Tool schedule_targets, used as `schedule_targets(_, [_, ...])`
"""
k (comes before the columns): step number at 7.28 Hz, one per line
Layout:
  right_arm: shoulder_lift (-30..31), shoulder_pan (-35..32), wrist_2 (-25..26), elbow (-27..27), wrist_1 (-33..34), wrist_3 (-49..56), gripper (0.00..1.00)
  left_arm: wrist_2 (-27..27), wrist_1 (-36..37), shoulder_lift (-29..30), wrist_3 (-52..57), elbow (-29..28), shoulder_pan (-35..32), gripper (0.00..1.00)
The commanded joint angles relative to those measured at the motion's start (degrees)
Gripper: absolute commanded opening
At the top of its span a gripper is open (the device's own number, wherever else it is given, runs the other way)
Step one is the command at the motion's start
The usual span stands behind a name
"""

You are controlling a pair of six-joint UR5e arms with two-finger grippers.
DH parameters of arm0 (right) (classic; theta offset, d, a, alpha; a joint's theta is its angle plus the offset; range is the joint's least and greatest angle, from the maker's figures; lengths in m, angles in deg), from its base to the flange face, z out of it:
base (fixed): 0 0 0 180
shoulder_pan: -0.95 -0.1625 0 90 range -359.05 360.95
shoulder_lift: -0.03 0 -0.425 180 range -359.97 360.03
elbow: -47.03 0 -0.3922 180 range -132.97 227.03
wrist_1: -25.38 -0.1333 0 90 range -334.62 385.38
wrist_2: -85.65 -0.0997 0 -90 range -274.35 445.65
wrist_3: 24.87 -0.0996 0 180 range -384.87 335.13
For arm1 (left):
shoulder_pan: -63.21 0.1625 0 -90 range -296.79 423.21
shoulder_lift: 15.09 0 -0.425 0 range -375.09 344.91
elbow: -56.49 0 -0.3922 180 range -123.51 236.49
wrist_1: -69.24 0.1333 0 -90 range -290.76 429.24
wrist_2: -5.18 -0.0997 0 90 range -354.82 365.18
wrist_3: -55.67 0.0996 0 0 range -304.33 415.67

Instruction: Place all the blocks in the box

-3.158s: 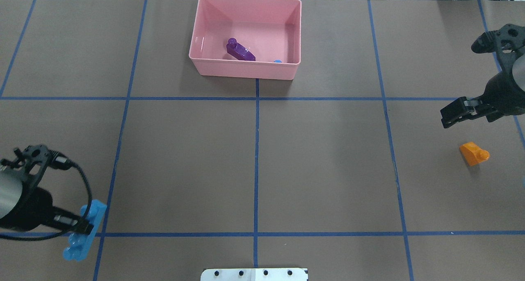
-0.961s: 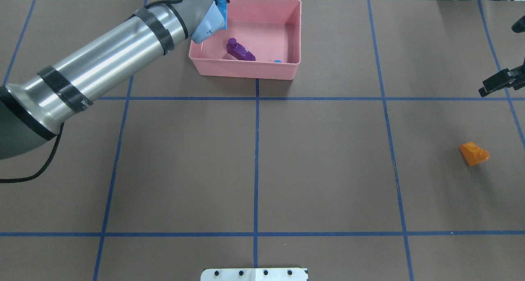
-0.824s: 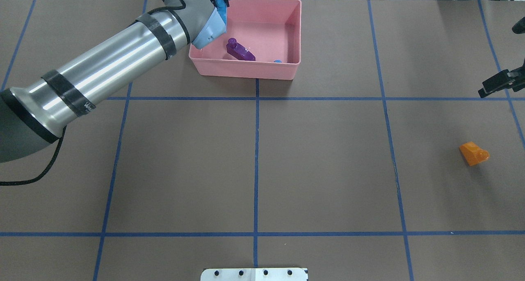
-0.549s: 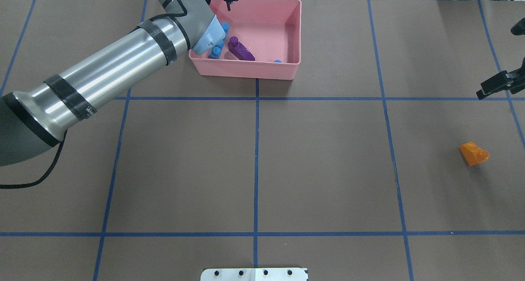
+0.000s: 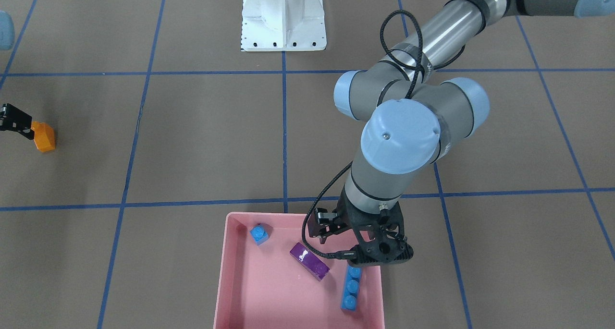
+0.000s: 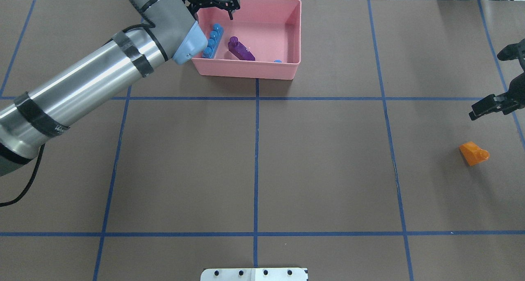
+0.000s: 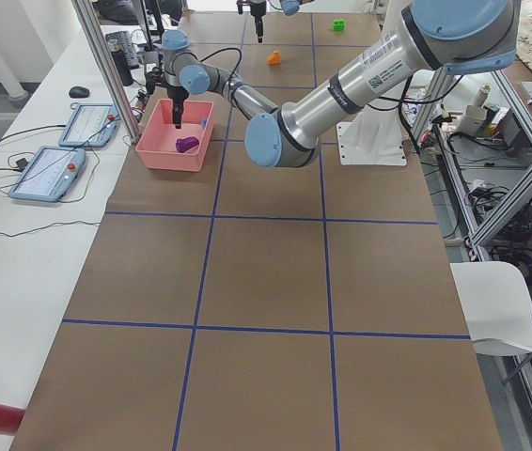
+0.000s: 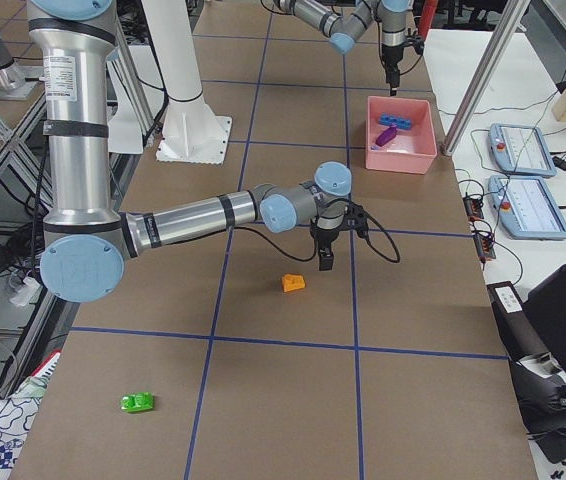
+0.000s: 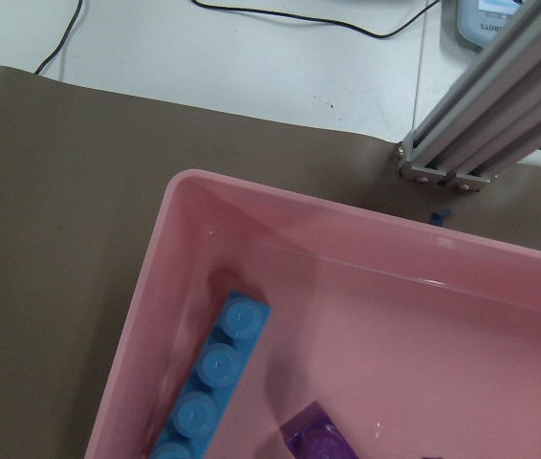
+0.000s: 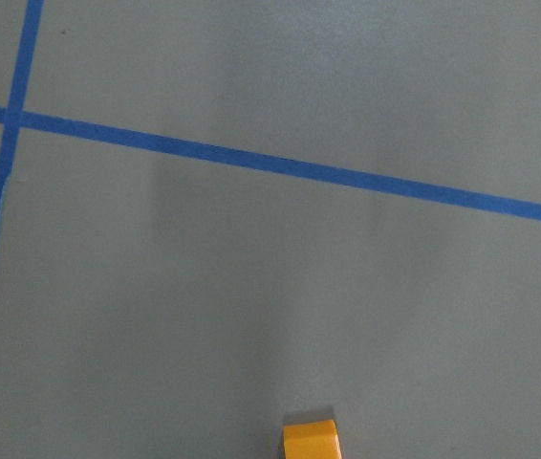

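L gripper (image 6: 214, 7) is seen spread, empty, over box (image 6: 246, 69) corner rim, long blue block (image 6: 210, 43) laid just under it by the wall; R gripper (image 6: 478, 112) state can't be told, orange block (image 6: 473, 154) left near it on open table (image 6: 320, 162).

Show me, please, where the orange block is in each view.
Front-facing: orange block at the far left, mid-height.
Overhead: block at the right, mid-height.
Exterior left: block near the top, at the far end.
Exterior right: block at the centre.
Left wrist: not in it.
Right wrist: block at the bottom edge, cut off.
Shared landmark: pink box, in all but the right wrist view.
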Motion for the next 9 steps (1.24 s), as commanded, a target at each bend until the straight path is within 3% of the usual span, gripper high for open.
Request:
schedule_targets(1, [6.73, 4.87, 2.97, -1.57, -13.43, -6.25, 1.0, 0.67, 0.6, -3.72, 0.38, 5.25, 0.2, 1.0])
schedule_targets(3, [7.73, 6.81, 3.15, -7.79, -23.47, -7.05, 0.99, 0.58, 0.6, -3.81, 0.38, 5.34, 0.2, 1.0])
schedule_targets(5, [7.47, 8.31, 3.24, -8.61, -24.56, -8.28, 0.97, 0.58, 0.51, -3.81, 0.38, 5.34, 0.29, 1.0])
schedule_targets(6, [7.38, 8.75, 3.76, -8.44, -24.56, -8.28, 0.86, 0.58, 0.51, -3.72, 0.38, 5.43, 0.37, 1.0])
schedule_targets(7, [7.29, 8.93, 3.86, -8.26, -24.47, -8.28, 0.5, 0.58, 0.51, -3.72, 0.38, 5.43, 0.38, 1.0])
schedule_targets(8, [7.2, 9.11, 3.86, -8.26, -24.47, -8.28, 0.21, 0.58, 0.51, -3.72, 0.38, 5.43, 0.38, 1.0])
schedule_targets(9, [7.38, 9.11, 3.86, -8.09, -24.47, -8.28, 0.0, 0.58, 0.51, -3.72, 0.38, 5.43, 0.38, 1.0])
